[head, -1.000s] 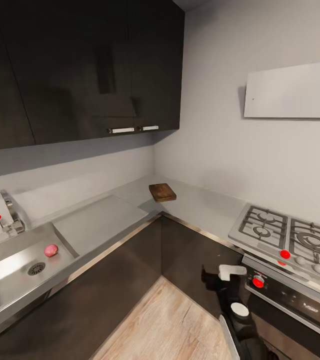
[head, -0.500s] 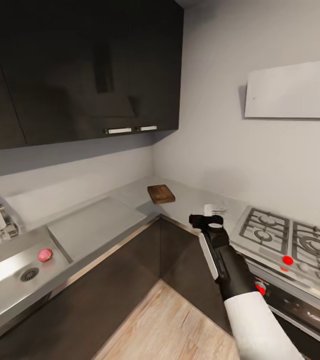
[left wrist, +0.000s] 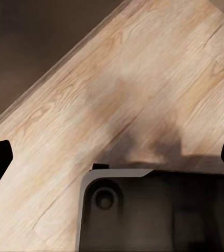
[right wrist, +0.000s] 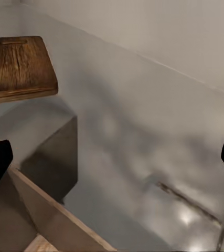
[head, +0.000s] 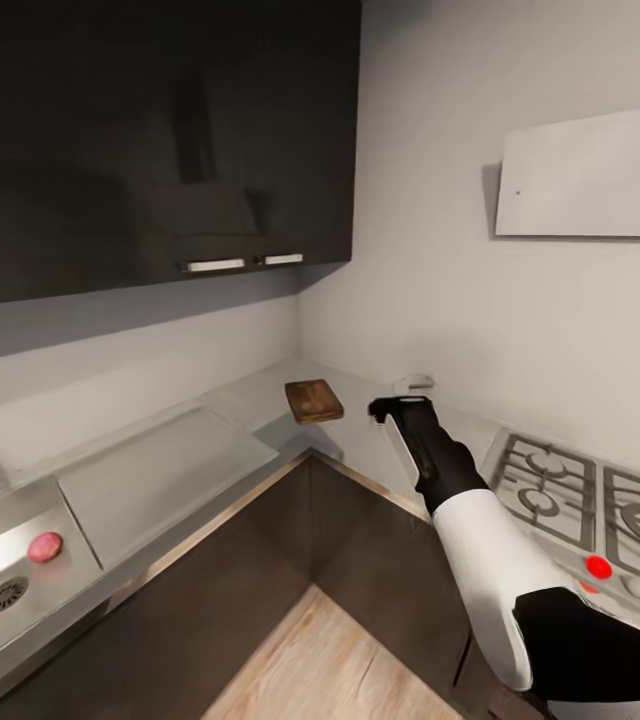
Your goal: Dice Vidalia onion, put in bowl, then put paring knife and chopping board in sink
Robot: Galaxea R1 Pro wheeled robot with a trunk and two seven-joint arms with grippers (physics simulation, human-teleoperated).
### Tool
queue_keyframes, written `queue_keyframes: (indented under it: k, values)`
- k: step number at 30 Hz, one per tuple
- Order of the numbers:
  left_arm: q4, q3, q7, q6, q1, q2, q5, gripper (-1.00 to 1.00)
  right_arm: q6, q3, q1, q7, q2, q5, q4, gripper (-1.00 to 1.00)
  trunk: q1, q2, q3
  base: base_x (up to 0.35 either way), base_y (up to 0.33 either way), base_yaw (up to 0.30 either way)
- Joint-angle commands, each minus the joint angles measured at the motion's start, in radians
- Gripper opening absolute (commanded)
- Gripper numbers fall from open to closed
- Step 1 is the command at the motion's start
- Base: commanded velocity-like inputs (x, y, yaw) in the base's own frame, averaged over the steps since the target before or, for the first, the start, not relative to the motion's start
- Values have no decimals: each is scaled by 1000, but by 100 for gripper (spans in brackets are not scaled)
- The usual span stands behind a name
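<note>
A pinkish Vidalia onion (head: 45,546) lies in the steel sink (head: 0,560), beside the round drain (head: 5,596) at the lower left of the head view. The dark brown chopping board (head: 313,400) rests on the grey countertop (head: 160,470) in the corner. My right gripper (head: 400,398) hovers above the countertop just right of the board and apart from it. In the right wrist view the board (right wrist: 17,68) lies ahead and the right gripper (right wrist: 112,163) is open and empty. My left gripper (left wrist: 112,157) is open over the wooden floor. The paring knife and the bowl are out of view.
A gas stove (head: 580,500) with red knobs stands at the right, under my right arm. Dark wall cabinets (head: 160,140) hang over the counter and a white panel (head: 590,175) is on the right wall. The steel drainboard (head: 160,475) lies between sink and board. Wooden floor (head: 330,660) lies below.
The head view has shifted, sliding the sink and tap toward the left edge. My right arm has risen from beside the stove and stretched out over the countertop near the board.
</note>
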Motion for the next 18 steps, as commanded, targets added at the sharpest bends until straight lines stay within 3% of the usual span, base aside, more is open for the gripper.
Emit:
queue_keyframes:
  k: [1, 9, 18]
  values:
    - [1, 0, 0, -2, 0, 0, 8, 100, 2, 2, -1, 4, 0, 2, -2, 100, 1, 0, 0, 328, -106, 0]
    - [3, 0, 0, -2, 0, 0, 8, 100, -4, 2, -2, 16, 0, 2, -1, 100, 1, 0, 0, 328, -106, 28]
    - [13, 0, -2, -2, 0, 0, 8, 100, -5, 2, -3, 16, 0, 2, 3, 100, 1, 0, 0, 321, -112, 250]
